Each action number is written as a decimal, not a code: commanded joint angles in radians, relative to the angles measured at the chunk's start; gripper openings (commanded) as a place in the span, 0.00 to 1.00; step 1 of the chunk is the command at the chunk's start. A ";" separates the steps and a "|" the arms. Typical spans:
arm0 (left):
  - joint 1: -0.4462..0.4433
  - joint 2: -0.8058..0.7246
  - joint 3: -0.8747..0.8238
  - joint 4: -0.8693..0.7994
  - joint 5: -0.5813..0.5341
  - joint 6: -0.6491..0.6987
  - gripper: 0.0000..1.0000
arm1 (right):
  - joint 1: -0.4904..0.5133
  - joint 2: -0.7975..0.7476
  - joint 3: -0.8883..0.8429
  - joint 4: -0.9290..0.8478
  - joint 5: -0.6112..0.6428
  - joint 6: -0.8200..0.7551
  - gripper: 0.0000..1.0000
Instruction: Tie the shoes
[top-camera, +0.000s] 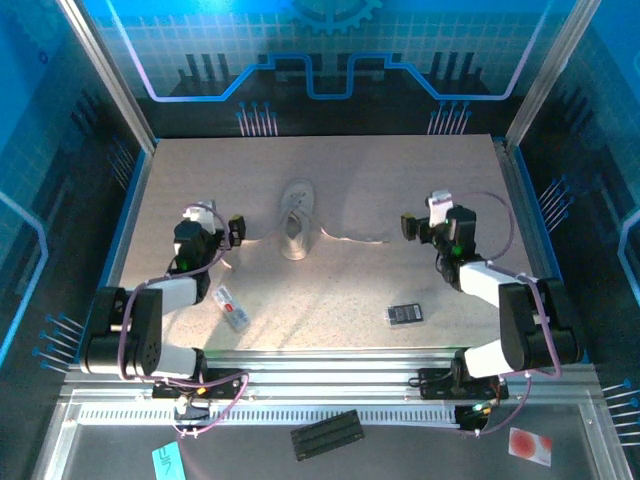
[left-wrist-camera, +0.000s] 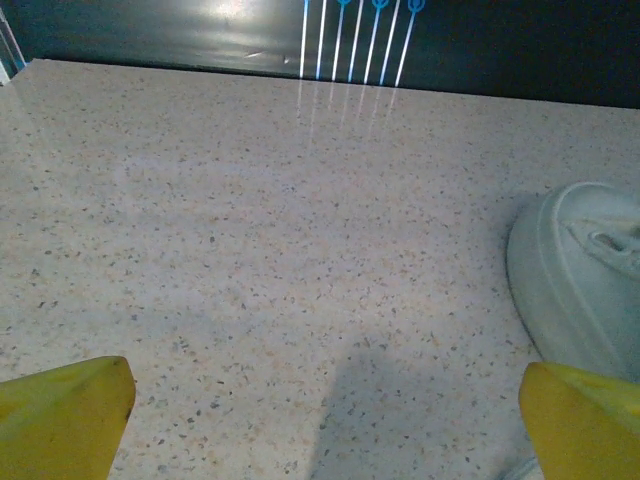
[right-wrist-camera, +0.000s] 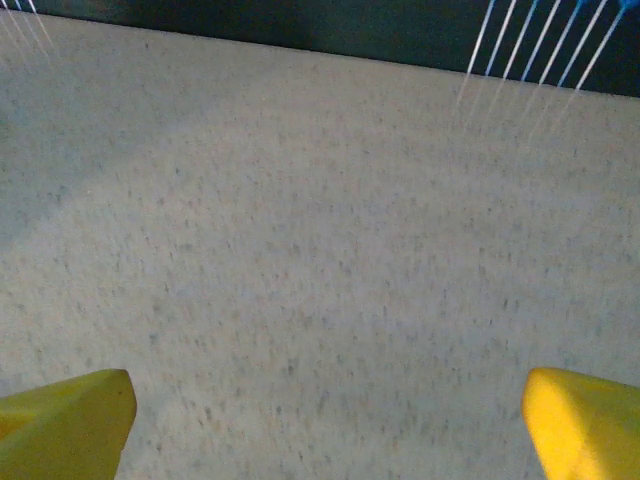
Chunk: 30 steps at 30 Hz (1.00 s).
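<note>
Sneaker: the one white sneaker lies near the middle of the table, between my two arms, its length running away from me. In the left wrist view its pale rounded side fills the right edge.

Right lace: the right lace trails from the sneaker across the tabletop toward my right arm, slack and flat.

Left lace: the left lace runs out the other way toward my left arm. It is thin and harder to follow.

Left gripper: the left gripper stands just beside the sneaker with its jaws spread wide and nothing between them. Its wrist view shows the yellow fingers with bare table between them.

Right gripper: the right gripper is likewise spread and empty, close to the far end of the right lace but apart from the sneaker. Its wrist view shows plain tabletop between the tips.

Bystanders: a small black device and a white-and-red packet lie nearer me, clear of the laces.

Done: as I judge it, nothing of the tying. I can make out no crossing, knot or bow.

Left: all of it. I have to take a lace end in each gripper, cross them, draw the first knot, then form and tighten the bow.

Stage: approach, with both arms placed to reach for their laces.
</note>
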<state>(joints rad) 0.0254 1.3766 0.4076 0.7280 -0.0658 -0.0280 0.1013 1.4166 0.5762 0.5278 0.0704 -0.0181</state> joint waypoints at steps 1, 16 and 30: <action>-0.005 -0.071 0.094 -0.237 -0.008 -0.049 0.95 | 0.040 -0.027 0.165 -0.324 0.001 0.088 0.93; -0.036 0.389 0.678 -0.783 0.325 -0.276 0.62 | 0.352 0.572 0.893 -0.767 -0.264 0.370 0.78; -0.299 0.615 0.746 -0.755 0.403 -0.404 0.44 | 0.368 0.677 0.845 -0.726 -0.446 0.375 0.51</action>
<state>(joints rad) -0.2085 1.9823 1.1908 0.0151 0.2852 -0.3851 0.4702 2.1330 1.4857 -0.2012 -0.3168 0.3588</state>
